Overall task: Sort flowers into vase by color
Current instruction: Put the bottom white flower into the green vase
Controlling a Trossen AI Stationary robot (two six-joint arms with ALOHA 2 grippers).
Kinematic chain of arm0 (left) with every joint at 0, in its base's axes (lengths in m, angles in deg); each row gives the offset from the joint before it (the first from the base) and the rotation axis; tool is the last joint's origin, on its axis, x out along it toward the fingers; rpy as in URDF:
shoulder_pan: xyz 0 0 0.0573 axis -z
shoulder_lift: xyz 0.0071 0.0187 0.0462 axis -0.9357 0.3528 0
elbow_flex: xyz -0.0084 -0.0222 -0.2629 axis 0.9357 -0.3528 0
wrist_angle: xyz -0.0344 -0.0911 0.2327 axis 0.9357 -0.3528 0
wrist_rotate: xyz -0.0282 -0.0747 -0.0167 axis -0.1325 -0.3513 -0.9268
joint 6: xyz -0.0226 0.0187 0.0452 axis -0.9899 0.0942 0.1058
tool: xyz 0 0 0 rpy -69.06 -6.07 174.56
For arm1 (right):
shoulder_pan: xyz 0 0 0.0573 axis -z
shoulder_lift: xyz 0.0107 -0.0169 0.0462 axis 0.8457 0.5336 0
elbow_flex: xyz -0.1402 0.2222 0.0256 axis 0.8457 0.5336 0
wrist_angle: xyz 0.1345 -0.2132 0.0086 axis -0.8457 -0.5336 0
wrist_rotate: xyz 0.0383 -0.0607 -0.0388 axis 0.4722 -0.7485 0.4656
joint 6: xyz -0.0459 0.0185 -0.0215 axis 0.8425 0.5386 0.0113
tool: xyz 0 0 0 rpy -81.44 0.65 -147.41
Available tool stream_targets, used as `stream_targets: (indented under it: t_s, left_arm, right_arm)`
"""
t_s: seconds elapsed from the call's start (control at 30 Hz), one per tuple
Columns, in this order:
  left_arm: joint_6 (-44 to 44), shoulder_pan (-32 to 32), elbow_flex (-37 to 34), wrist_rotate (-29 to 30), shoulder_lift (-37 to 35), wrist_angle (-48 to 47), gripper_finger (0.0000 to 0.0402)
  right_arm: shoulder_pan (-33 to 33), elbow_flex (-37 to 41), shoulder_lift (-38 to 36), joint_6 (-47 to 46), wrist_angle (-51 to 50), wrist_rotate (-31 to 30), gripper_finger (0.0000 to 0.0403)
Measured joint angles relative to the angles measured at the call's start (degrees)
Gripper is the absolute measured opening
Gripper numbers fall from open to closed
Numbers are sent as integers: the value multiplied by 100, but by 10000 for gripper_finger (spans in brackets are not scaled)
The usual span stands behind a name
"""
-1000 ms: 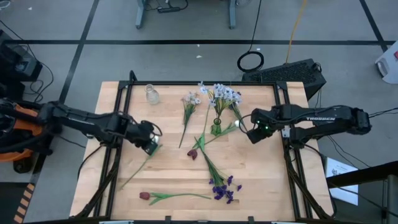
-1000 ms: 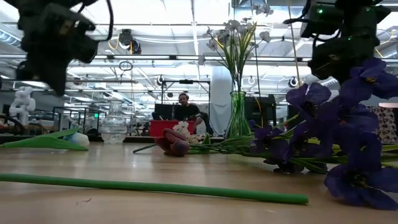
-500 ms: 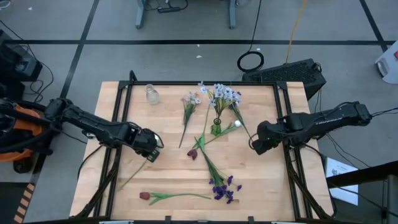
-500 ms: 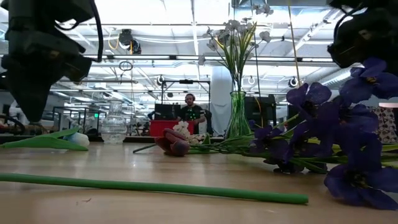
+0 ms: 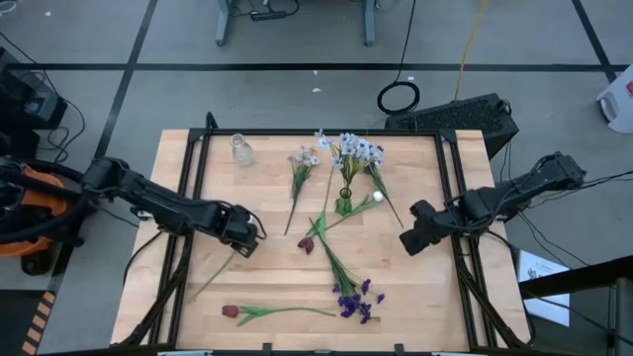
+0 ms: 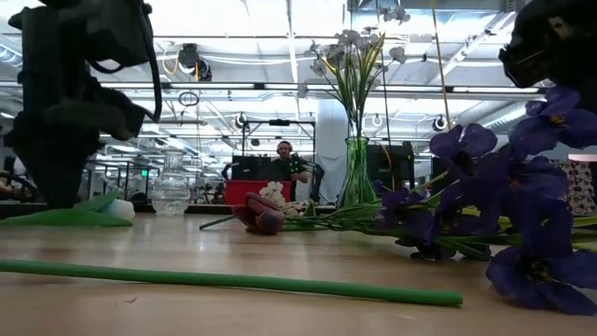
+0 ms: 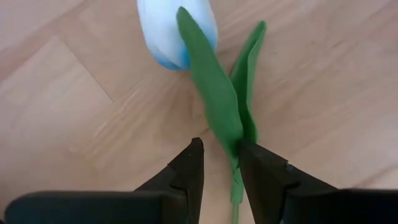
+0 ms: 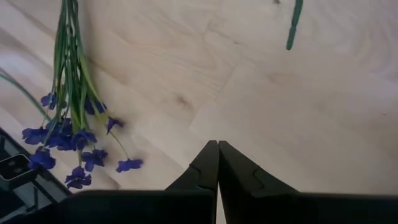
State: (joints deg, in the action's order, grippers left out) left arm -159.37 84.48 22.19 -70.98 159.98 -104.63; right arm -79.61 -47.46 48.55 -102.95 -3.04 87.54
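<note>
My left gripper (image 5: 244, 238) is low over a white tulip lying on the table's left half, and is narrowly open. The bud (image 7: 177, 31) and green leaves (image 7: 214, 93) lie just past the fingertips, and the stem (image 7: 234, 193) runs between the fingers. The long stem (image 5: 213, 272) trails toward the near left. My right gripper (image 5: 410, 240) is shut and empty above bare wood at the right. A green vase (image 5: 344, 205) holds pale flowers (image 5: 356, 150). Purple flowers (image 5: 354, 302) and dark red tulips (image 5: 307, 244) (image 5: 229, 311) lie on the table. My left gripper comes from above with one finger on each side of the tulip's stem, just below the leaves (image 7: 239, 146). A leaf lies against one finger (image 7: 261, 168). I cannot tell whether the fingers grip the stem. The tulip lies flat on the table.
A small clear vase (image 5: 241, 150) stands at the far left. Pale lilac flowers (image 5: 304, 158) lie beside the green vase, and a white tulip bud (image 5: 378, 197) lies to its right. Black frame rails (image 5: 188, 188) (image 5: 460, 198) run along both sides.
My left gripper has come down over the white tulip, shifting slightly toward the table's near and right edges. My right gripper has drawn back from beside the green vase toward the near and right edges. The flowers have stayed where they were.
</note>
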Motion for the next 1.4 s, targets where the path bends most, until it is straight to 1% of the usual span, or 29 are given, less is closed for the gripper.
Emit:
stream_targets:
  t_s: [0.07,0.2,0.37,0.47,0.57,0.6,0.77,0.83,0.9,0.97,1.03,1.17,1.2,1.3,1.4]
  left_arm:
    - [66,0,0,7,160,79,107]
    - [526,0,0,24,460,289,107]
    - [613,-7,11,19,686,591,104]
    - [661,-75,36,-123,700,637,77]
    - [547,-152,112,-263,634,600,24]
    - [489,-175,167,-262,609,644,15]
    - [424,-292,454,133,316,791,15]
    - [548,-322,650,432,137,923,15]
    - [796,-337,835,867,-75,1275,15]
    - [1169,-356,997,1413,-309,1860,14]
    - [1704,-378,1094,1973,-562,2715,14]
    - [3159,-487,1104,2987,-853,4858,14]
    - [3595,-534,1104,3130,-859,5428,14]
    - [5006,-708,1105,3168,-730,7220,13]
    - [5885,-890,1105,2857,-386,8904,13]
  right_arm:
    - [-77,0,2,-74,25,-66,0]
    - [-204,0,2,-173,22,-252,0]
    - [-304,0,4,-239,18,-475,0]
    - [-342,0,4,-239,16,-598,0]
    - [-353,0,4,-216,13,-608,0]
    - [-353,0,4,-199,11,-610,0]
    - [-352,0,4,-108,3,-638,0]
    - [-351,-2,2,-86,5,-747,0]
    - [-351,-2,4,5,5,-833,0]
    - [-351,-2,2,52,8,-888,0]
    - [-351,-2,4,63,8,-893,0]
    - [-351,-2,4,91,16,-934,0]
    - [-351,-2,2,111,19,-982,0]
    - [-351,-2,4,279,83,-1157,0]
    - [-349,-4,4,494,184,-1238,0]
